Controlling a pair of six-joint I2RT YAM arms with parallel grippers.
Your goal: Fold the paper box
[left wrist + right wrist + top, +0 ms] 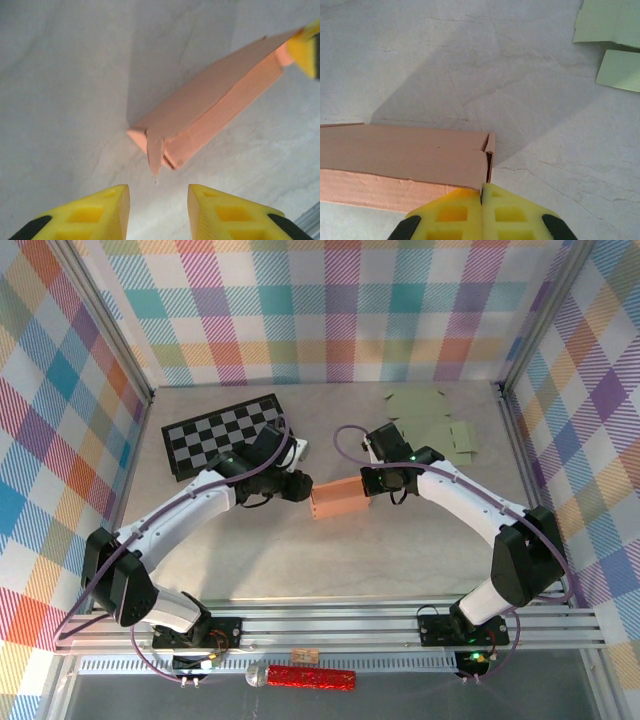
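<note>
Pinching box (405, 155): right hand (482, 190); left hand (157, 194) parted.

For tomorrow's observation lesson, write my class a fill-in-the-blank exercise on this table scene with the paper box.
The paper box lies ___ the left gripper and the right gripper.
The left gripper's jaws stand ___.
The right gripper's jaws are ___ on the box's end.
The flat sheets at back right are ___.
Missing words: between; open; shut; green.
</note>
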